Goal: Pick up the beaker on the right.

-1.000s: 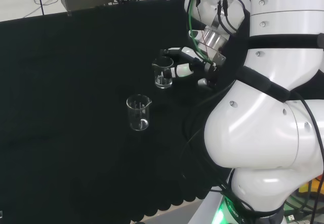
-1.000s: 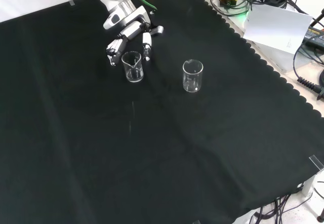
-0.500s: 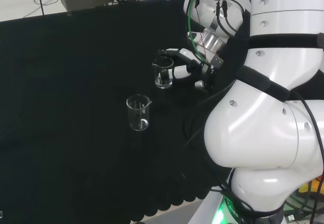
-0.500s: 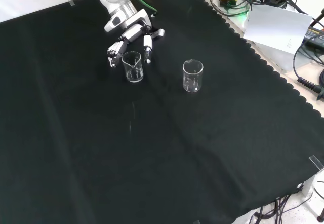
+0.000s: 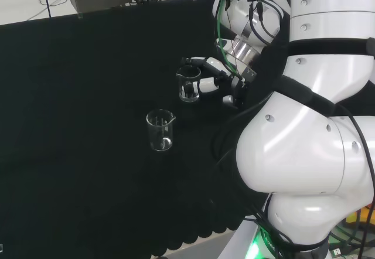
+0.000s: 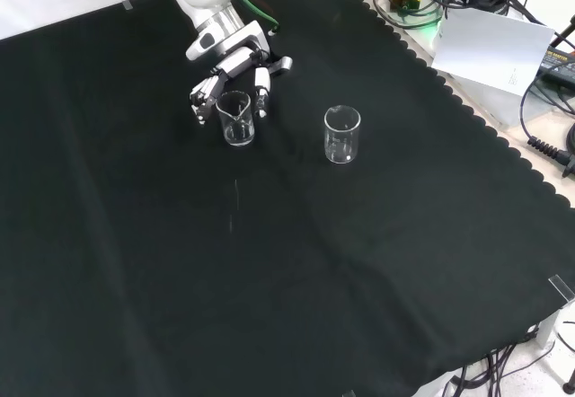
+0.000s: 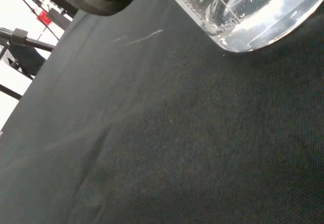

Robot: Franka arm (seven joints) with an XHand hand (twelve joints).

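The hand (image 6: 235,66) stood low over the counter (image 6: 269,262) with its fingers (image 6: 261,86) spread and only partly curled, reaching along both sides of the nearer beaker (image 6: 234,118) without visibly closing on it; whether they touched the glass could not be told. That beaker stood upright on the black cloth right in front of the palm. The second beaker (image 6: 341,134) stood upright well apart from the hand, off to the right in the front view.

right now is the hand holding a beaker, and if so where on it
Nothing is held yet. The hand has its fingers spread on either side of the beaker, which stands on the black cloth; contact cannot be told.
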